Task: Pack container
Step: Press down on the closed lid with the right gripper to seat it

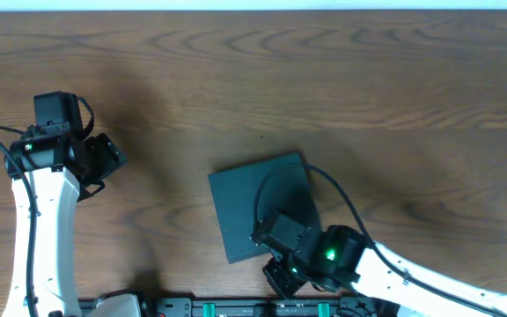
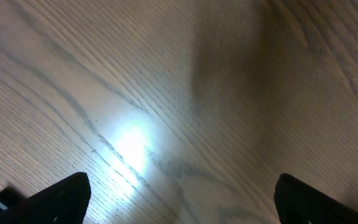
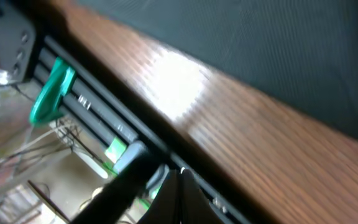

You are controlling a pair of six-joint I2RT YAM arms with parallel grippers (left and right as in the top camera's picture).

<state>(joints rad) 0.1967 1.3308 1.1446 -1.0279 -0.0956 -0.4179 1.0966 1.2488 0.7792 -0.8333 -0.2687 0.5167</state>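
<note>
Dark square container [image 1: 255, 201], lid closed, flat, askew

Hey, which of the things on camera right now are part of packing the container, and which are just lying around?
Part of the job:
container, lid down
left gripper, open over bare wood
right gripper, shut, near the container's edge

Just around:
wooden table
green clamp on the rail below the table edge
</note>
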